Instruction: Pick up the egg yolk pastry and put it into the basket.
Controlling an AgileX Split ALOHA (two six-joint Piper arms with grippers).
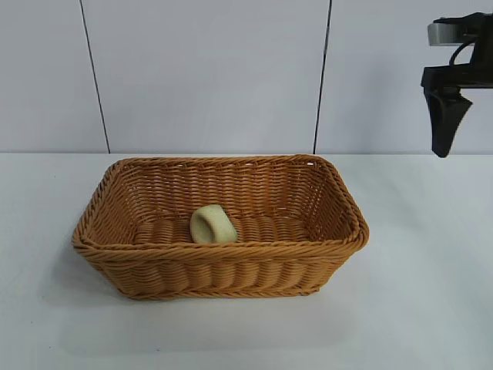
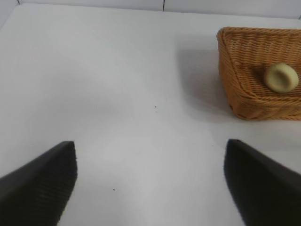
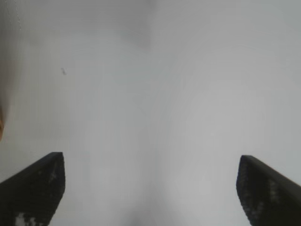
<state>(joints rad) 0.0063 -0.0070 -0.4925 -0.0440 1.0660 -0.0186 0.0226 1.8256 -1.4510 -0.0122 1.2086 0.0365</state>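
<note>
At the upper right of the exterior view the right gripper hangs pointing down above the white table, its jaws released and empty. The left gripper is likewise spread wide over bare tabletop. The smooth, pale yellow pastry with its dimpled face lies inside the orange-brown woven wicker basket at centre frame.

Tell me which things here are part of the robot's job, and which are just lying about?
Part of the job:
- small pale cream-yellow pastry, lying inside the basket
- large orange-brown woven wicker basket
- right gripper, open, raised beside the basket

Just there:
- white table
- left gripper, open, idle
</note>
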